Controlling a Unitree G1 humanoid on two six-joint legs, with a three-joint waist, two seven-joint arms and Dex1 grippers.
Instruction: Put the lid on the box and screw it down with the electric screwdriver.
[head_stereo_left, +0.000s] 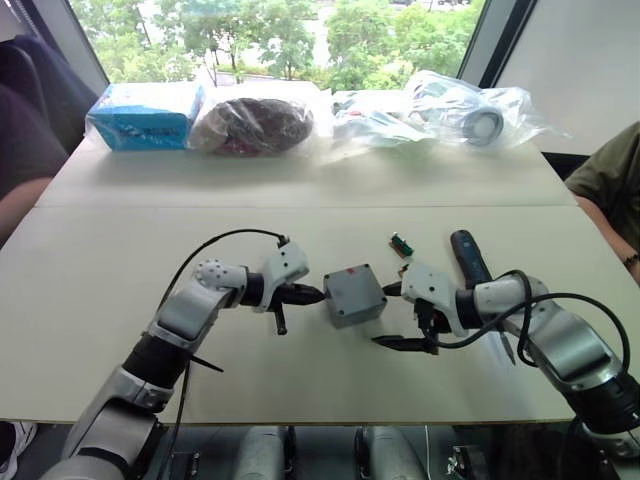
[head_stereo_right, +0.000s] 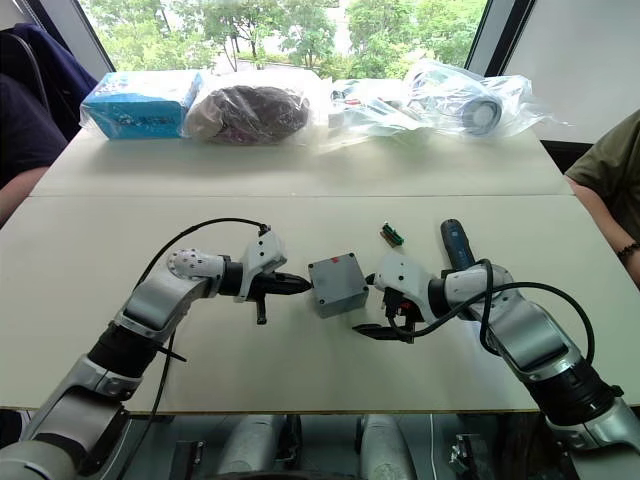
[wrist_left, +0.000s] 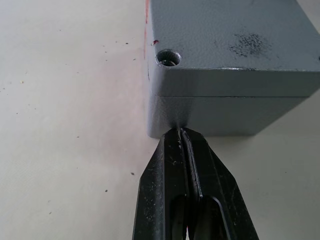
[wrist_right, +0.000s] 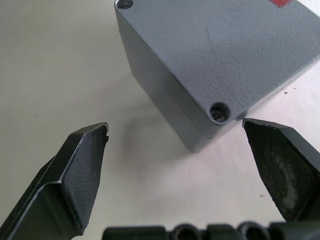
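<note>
Grey plastic sits dead centre on the pale desk: the lid is already seated on the box, a thin seam running between them on the side wall and a screw hole showing at each visible corner of the flat top. From the robot's left comes the left gripper, its two black fingers pressed tight together with nothing between them, tips right up against the box's side wall just under that seam. On the other side the right gripper is spread wide, one finger low on the desk and the other finger touching the box's side near its corner. Behind the right arm lies the electric screwdriver, flat on the desk, well apart from the left gripper. Near it, a small green block lies beyond the box. Along the far edge, a blue carton and several clear plastic bags line up beneath the window.
</note>
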